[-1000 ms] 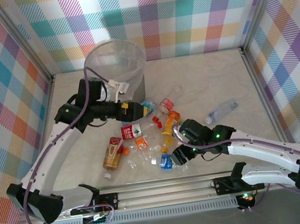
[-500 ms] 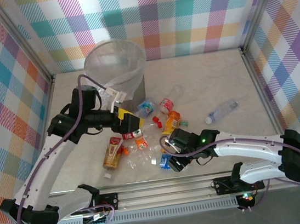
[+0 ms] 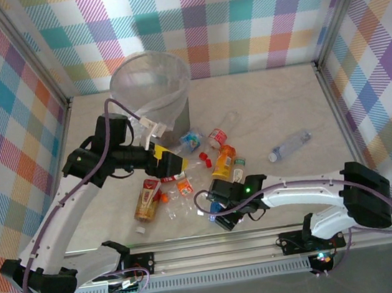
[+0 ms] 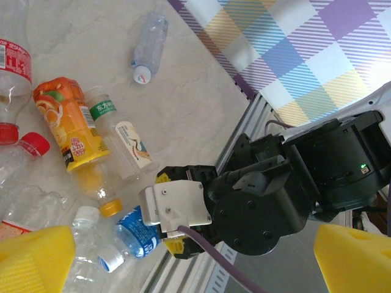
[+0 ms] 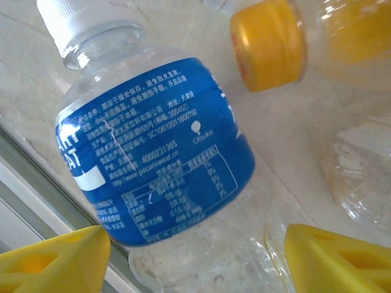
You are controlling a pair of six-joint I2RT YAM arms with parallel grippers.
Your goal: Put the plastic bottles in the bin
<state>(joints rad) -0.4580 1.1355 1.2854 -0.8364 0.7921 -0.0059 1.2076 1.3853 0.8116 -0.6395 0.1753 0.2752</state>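
Bottles (image 3: 146,200) lie scattered on counter (image 3: 270,108), near the bin (image 3: 180,109). Right end effector (image 5: 195,256) open, pads either side of blue-label bottle (image 5: 159,159), not touching. Left end effector (image 4: 194,259) wide open above the pile.

The bin (image 3: 177,111) stands on the counter (image 3: 277,107). Most of the plastic bottles (image 3: 221,161) lie clustered on the counter just in front of the bin. One lone bottle (image 3: 290,145) lies well apart, in front and right of the bin.

Blue-label bottle (image 5: 165,159) reads "Otsuka" (fine print illegible).
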